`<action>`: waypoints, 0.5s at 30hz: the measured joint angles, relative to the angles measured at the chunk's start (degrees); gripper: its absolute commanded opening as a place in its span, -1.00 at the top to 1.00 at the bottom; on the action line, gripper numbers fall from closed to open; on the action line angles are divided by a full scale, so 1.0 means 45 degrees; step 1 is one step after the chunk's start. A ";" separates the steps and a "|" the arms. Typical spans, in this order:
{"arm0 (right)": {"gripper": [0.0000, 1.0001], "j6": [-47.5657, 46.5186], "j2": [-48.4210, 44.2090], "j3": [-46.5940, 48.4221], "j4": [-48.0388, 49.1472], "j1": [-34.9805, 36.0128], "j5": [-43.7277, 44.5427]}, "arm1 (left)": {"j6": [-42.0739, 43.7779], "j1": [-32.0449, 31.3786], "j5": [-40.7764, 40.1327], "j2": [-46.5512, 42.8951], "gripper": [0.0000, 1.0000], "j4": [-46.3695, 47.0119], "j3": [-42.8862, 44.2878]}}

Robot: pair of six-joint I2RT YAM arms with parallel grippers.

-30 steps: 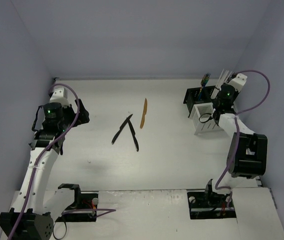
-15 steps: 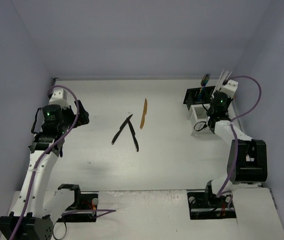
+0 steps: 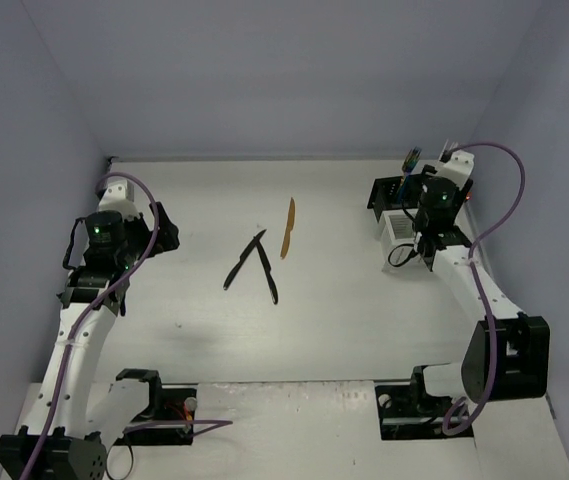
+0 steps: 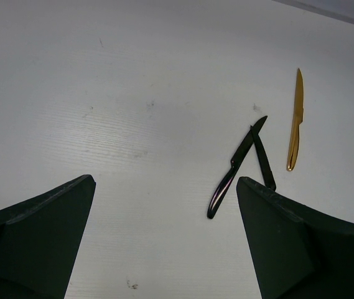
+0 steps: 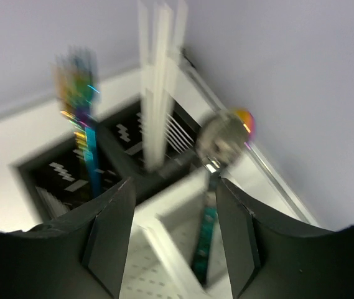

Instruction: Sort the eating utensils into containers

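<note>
Two black knives (image 3: 244,258) (image 3: 266,270) lie crossed mid-table, with a gold knife (image 3: 288,227) just beyond them. In the left wrist view they show as black knives (image 4: 236,165) (image 4: 263,159) and the gold knife (image 4: 295,121). My left gripper (image 3: 161,230) (image 4: 165,184) is open and empty, well left of them. My right gripper (image 3: 422,205) (image 5: 173,187) is open over the white caddy (image 3: 399,226) (image 5: 164,243). This caddy holds a teal spoon (image 5: 204,243). The black caddy (image 3: 388,190) (image 5: 46,177) behind holds a blue fork (image 5: 88,149) and white utensils (image 5: 161,81).
The caddies stand at the table's far right corner, close to the right wall (image 5: 301,93). The back wall (image 3: 284,90) and left wall (image 3: 14,200) close in the table. The arm bases and cables (image 3: 164,405) sit at the near edge.
The right arm has moved a little left, and its wrist now sits above the caddies and hides the white utensils from the top view. The left arm has hardly moved.
</note>
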 measured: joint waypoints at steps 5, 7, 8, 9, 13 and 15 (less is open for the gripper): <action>-0.12 0.0486 0.0148 0.3283 -0.3119 0.0931 -0.1445 | -0.0002 0.0000 0.0002 0.0000 -0.94 0.0000 0.0000; -0.17 0.0738 0.0599 0.4607 -0.4385 0.1692 -0.1901 | -0.0002 0.0000 0.0002 0.0010 -0.94 0.0000 0.0000; -0.25 0.0884 0.0881 0.5063 -0.4921 0.2171 -0.2114 | -0.0002 0.0000 0.0006 0.0021 -0.94 0.0000 0.0000; -0.32 0.1064 0.1167 0.5385 -0.5380 0.2652 -0.2273 | -0.0002 0.0000 0.0004 0.0027 -0.94 0.0000 0.0000; -0.40 0.1850 0.2598 0.5858 -0.7028 0.4507 -0.2794 | -0.0002 0.0000 0.0004 0.0047 -0.94 -0.0003 0.0000; -0.49 0.2351 0.3584 0.6031 -0.7682 0.5266 -0.2982 | -0.0002 0.0000 0.0002 0.0067 -0.94 -0.0005 0.0000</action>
